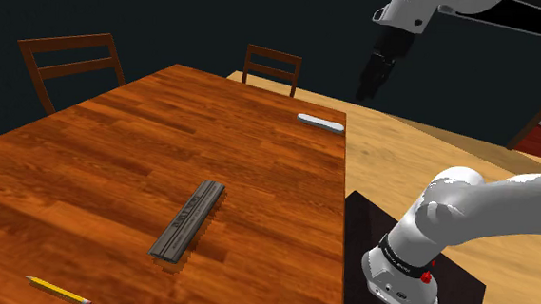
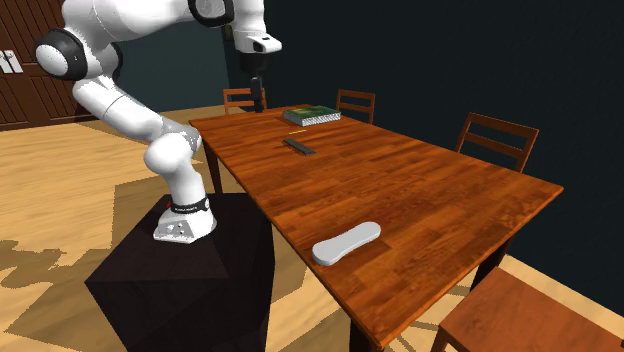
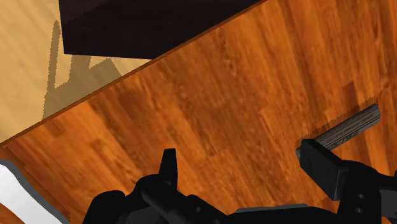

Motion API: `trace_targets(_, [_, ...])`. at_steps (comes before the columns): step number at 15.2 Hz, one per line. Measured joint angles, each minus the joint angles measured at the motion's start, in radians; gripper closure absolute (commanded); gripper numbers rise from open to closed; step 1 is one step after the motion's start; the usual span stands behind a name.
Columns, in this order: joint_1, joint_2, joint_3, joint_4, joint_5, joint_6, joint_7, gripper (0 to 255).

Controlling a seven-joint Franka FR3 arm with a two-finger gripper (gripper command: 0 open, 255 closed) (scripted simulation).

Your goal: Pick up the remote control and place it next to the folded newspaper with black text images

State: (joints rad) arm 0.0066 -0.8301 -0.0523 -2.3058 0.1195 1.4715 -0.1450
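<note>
The gripper (image 1: 366,92) is held high over the table's (image 1: 116,148) stand-side edge, pointed down, opened and empty; one dark grey bar, one pencil (image 1: 59,291) and one white oblong remote control are seen

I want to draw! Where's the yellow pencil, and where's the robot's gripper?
pencil (image 1: 58,291): shoulder view, middle of its yellow shaft.
gripper (image 1: 366,94): shoulder view, midway between its black fingertips.

Four things lie strung along a brown wooden table (image 1: 117,138), with the black box stand (image 1: 365,223) against its long side.
In the shoulder view a long dark grey ribbed bar (image 1: 189,220) lies mid-table. A yellow pencil (image 1: 59,291) lies nearer, to its left, and a pale rounded oblong remote control (image 1: 320,123) lies well apart at the far right edge. A flat green book (image 2: 311,115) lies at the table's other end, beyond the pencil.
</note>
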Motion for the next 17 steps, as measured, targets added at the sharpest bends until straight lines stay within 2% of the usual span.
trace_targets(2, [-0.001,0.005,-0.008,-0.004,-0.008,0.008,-0.013,0])
trace_targets(6, [-0.008,0.053,-0.061,-0.044,-0.062,0.088,-0.106,0])
trace_targets(12, [-0.016,0.178,-0.153,-0.06,-0.138,0.226,-0.258,0])
trace_targets(17, [-0.012,0.314,-0.219,-0.05,-0.175,0.354,-0.37,0])
